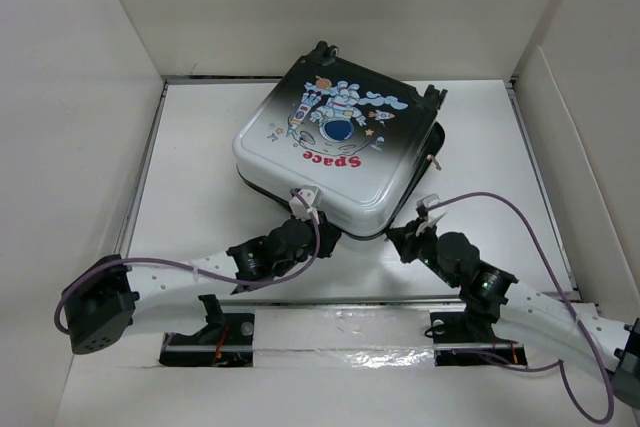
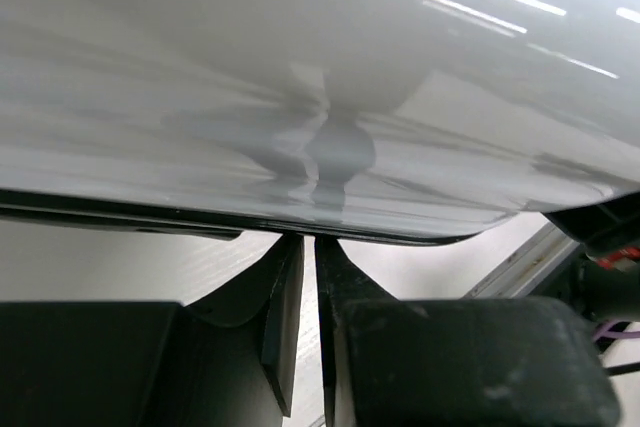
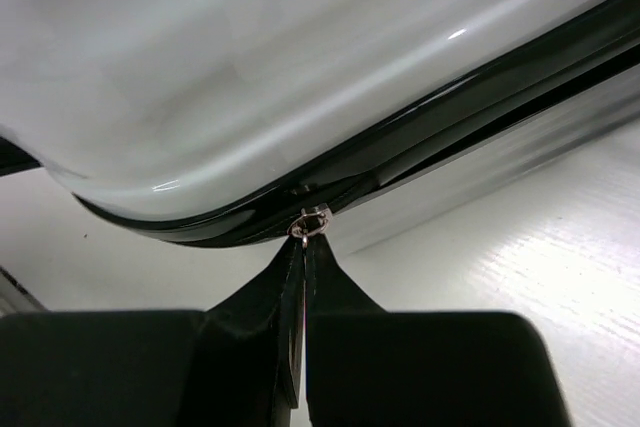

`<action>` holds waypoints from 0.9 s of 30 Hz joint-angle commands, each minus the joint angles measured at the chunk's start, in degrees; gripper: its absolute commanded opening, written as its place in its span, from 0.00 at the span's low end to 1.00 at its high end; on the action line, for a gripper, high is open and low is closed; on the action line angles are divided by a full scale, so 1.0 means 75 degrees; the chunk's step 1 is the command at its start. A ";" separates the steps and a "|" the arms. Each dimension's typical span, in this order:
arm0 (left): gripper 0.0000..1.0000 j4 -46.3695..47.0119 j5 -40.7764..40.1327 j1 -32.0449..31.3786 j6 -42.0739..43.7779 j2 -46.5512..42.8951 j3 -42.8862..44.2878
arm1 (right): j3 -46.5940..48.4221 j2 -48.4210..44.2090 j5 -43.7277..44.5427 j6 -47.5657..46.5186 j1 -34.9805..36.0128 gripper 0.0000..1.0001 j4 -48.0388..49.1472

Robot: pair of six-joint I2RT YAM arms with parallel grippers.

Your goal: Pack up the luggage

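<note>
The luggage (image 1: 340, 142) lies flat and closed on the white table, astronaut picture and red "Space" lettering facing up. My left gripper (image 1: 303, 197) sits at its near edge. In the left wrist view its fingertips (image 2: 308, 239) touch the underside of the white shell (image 2: 300, 77), with only a thin slit between them and nothing seen held. My right gripper (image 1: 427, 210) is at the near right corner. Seen from the right wrist, it (image 3: 305, 244) is shut on the metal zipper pull (image 3: 311, 225) at the black zipper seam (image 3: 430, 132) of the shell (image 3: 250, 67).
White walls (image 1: 70, 97) box in the table on the left, back and right. Purple cables (image 1: 520, 212) loop over both arms. The arm bases (image 1: 210, 332) sit at the near edge. Bare table (image 1: 195, 157) shows to the left and right of the case.
</note>
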 commanded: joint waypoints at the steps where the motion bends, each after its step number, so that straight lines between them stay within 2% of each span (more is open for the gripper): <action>1: 0.08 0.1036 -0.0444 -0.0055 0.0332 0.0317 0.0611 | 0.0664 0.0112 0.0044 0.0548 0.0350 0.00 -0.0613; 8: 0.09 0.1741 -0.0820 -0.0055 0.0556 0.1079 0.1373 | 0.1110 0.0534 -0.0647 0.1158 0.1159 0.00 -0.1635; 11: 0.09 0.1847 -0.0702 -0.0055 0.0591 0.1512 0.1830 | 0.1390 0.0874 -0.0649 0.1533 0.1908 0.00 -0.1752; 15: 0.08 0.1870 -0.0422 -0.0055 0.0579 0.2109 0.2357 | 0.1801 0.1401 0.0275 0.2060 0.3115 0.00 -0.1402; 17: 0.10 0.1672 -0.0281 -0.0055 0.0602 0.2251 0.2685 | 0.1872 0.1763 0.1224 0.2423 0.3468 0.00 -0.0700; 20: 0.27 0.1192 -0.0304 0.0085 0.0638 0.2264 0.2862 | 0.1814 0.2244 0.2303 0.2740 0.3468 0.00 0.0787; 21: 0.48 0.0982 -0.0304 0.0179 0.0603 0.2078 0.2850 | 0.1755 0.2640 0.2537 0.2683 0.3468 0.00 0.1301; 22: 0.57 0.0516 -0.0304 0.0435 0.0417 0.1902 0.2734 | 0.1662 0.2876 0.3166 0.2601 0.3468 0.00 0.2107; 24: 0.68 0.0138 -0.0339 0.0741 0.0310 0.1028 0.2419 | 0.1824 0.3368 0.3382 0.2553 0.3399 0.00 0.2174; 26: 0.69 -0.0413 -0.0573 0.1301 0.0112 0.0216 0.1902 | 0.2046 0.3511 0.3664 0.2541 0.3398 0.00 0.1823; 27: 0.66 -0.0635 -0.0643 0.1537 0.0029 -0.0669 0.1773 | 0.2083 0.3546 0.3688 0.2507 0.3398 0.00 0.1741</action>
